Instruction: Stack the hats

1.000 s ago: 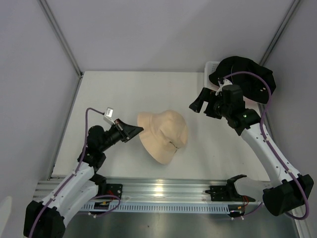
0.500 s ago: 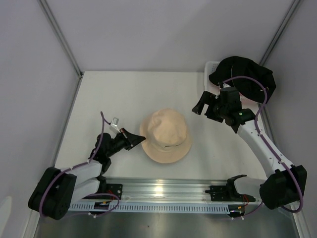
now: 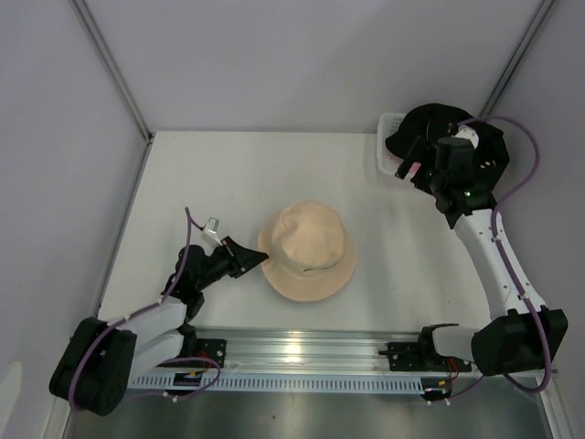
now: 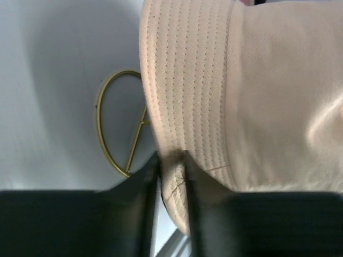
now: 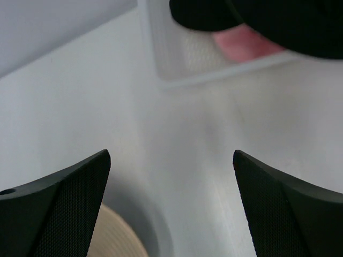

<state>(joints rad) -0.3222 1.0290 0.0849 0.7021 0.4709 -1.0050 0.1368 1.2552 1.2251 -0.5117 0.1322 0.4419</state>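
Over the top view, the tan hat (image 3: 307, 249) sits crown-up about mid-surface (image 3: 228, 174), w/ the left fingers (image 3: 245, 255) low at its left brim edge; the right fingers (image 3: 411, 157) are up at the far right, just beside the black hat (image 3: 462, 137) heaped on the white basket (image 3: 386, 137). Risk here, imo: the two hats are well apart, so whichever gets carried has a long way to go, and a weak hold on soft fabric could slip mid-carry. On the left wrist cam, the left fingers are slightly open and opening around the tan brim, right at its edge w/ the crown off to the right. A gold wire stand (image 4: 120, 128) is under the hat, holding it up. If that arm pulls back w/o letting go, the hat prob drags or flips, and the wire could snag. On the right wrist cam, the right fingers are spread wide w/ nothing between them. The basket and black hat are ahead, not yet between the tips, w/ a pink hat (image 5: 241, 45) showing under the black one. A deep grab could take both hats or catch the basket rim and tip it.
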